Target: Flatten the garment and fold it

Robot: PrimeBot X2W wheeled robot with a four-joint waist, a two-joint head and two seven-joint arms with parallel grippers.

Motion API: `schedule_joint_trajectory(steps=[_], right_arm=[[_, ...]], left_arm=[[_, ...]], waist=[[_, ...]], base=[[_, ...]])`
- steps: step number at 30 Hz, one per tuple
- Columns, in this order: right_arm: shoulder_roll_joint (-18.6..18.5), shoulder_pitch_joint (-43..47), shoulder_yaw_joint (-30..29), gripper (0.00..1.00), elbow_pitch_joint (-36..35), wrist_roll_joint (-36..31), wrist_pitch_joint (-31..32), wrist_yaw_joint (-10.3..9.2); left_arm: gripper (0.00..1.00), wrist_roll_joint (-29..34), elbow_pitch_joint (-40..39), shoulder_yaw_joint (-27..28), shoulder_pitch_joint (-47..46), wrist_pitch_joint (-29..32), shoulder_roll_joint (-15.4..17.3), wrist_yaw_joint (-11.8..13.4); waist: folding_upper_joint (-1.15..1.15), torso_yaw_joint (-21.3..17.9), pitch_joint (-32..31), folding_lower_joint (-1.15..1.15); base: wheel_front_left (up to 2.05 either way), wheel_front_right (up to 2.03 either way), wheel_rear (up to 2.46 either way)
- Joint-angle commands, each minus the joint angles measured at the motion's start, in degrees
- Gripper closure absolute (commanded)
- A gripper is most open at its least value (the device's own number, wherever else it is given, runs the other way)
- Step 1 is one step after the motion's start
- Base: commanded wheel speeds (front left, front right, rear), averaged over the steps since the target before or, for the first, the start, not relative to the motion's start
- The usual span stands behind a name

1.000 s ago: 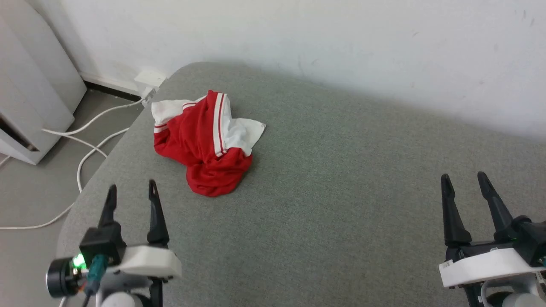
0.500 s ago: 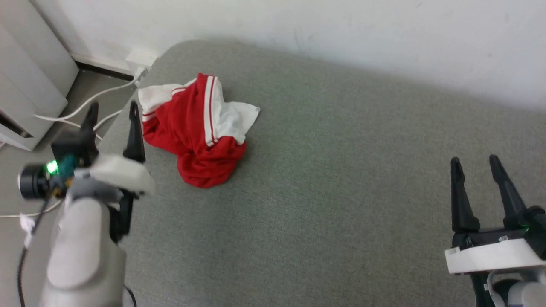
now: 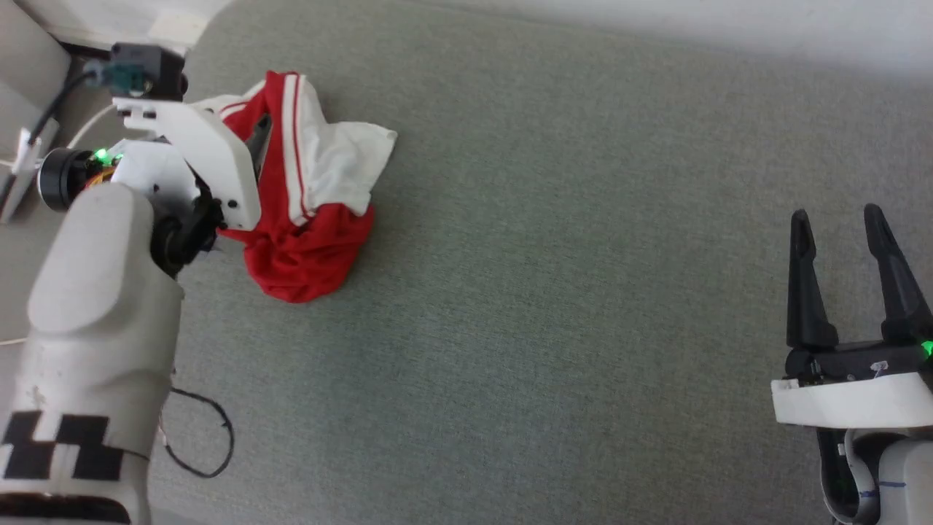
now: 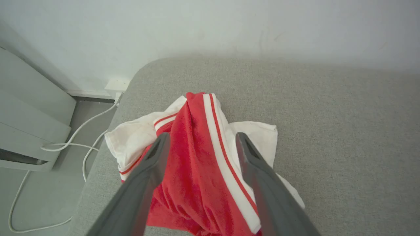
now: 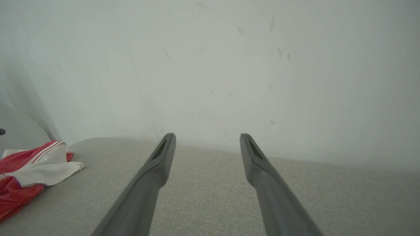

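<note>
Left claw (image 4: 202, 137) is up over the heap, its two dark fingers spread wide apart with nothing pinched between them. In the left wrist view they straddle the red ridge of the garment (image 4: 193, 170), one finger on each side. I cannot tell whether the tips touch the cloth. Off to the far left of that view stands one pale cabinet (image 4: 26, 124) on the floor, with two white cords (image 4: 78, 131) trailing from a small white box (image 4: 116, 86) at the foot of the wall. From the head, one pale forearm (image 3: 95, 306) rises up the left side, with a black cable loop (image 3: 211, 437) hanging beside it.

Moving right, we come to the one garment. It sits crumpled in a mound near the left rear corner of the grey padded surface (image 3: 547, 292), red bulk at the front. I count two white patches, one on each side of the ridge, and one white-and-red striped band running over the top. No lettering is showing from here.

Across the middle lies plain grey fabric, running back to the white wall (image 5: 210, 65).

Over on the far right is the right claw (image 3: 837, 213), well apart from the garment. Its two fingers point up the head view and are parted, gripping nothing. In its own wrist view they hover above the grey surface and aim at the wall, with the red-and-white heap at the left edge.
</note>
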Motion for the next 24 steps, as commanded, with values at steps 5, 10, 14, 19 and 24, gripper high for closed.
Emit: schedule_joint_trajectory(steps=[5,10,14,19,24], right_arm=[[0.11,-3.03,0.24,0.00,-1.60,-0.96,-1.05,-0.05],[0.12,-5.14,0.47,0.00,-2.74,-1.71,-1.64,-0.05],[0.13,-5.98,0.20,0.00,-3.24,-2.23,-1.82,-0.05],[0.13,-6.59,0.08,0.00,-3.54,-2.71,-1.82,-0.05],[0.13,-7.09,0.24,0.00,-3.34,-3.13,-1.82,-0.05]], left_arm=[[0.00,-11.36,2.22,-8.05,-5.64,15.16,6.88,-0.54],[0.00,-17.47,4.54,-11.96,-9.08,25.57,11.62,-0.86],[0.00,-20.56,4.92,-13.43,-9.71,28.42,12.72,-0.96],[0.00,-21.59,6.03,-15.63,-8.75,30.31,12.86,-0.96],[1.00,-21.98,7.06,-17.72,-7.95,30.86,12.82,-0.96]], waist=[[0.00,-3.11,5.94,-0.01],[0.00,-4.72,9.98,-0.01],[0.00,-5.66,12.35,-0.01],[0.00,-6.17,13.79,-0.01],[0.00,-6.14,13.83,-0.01]], base=[[0.00,0.00,0.00],[0.00,0.00,0.00],[0.00,0.00,0.00],[0.00,0.00,0.00],[0.00,0.00,0.00]])
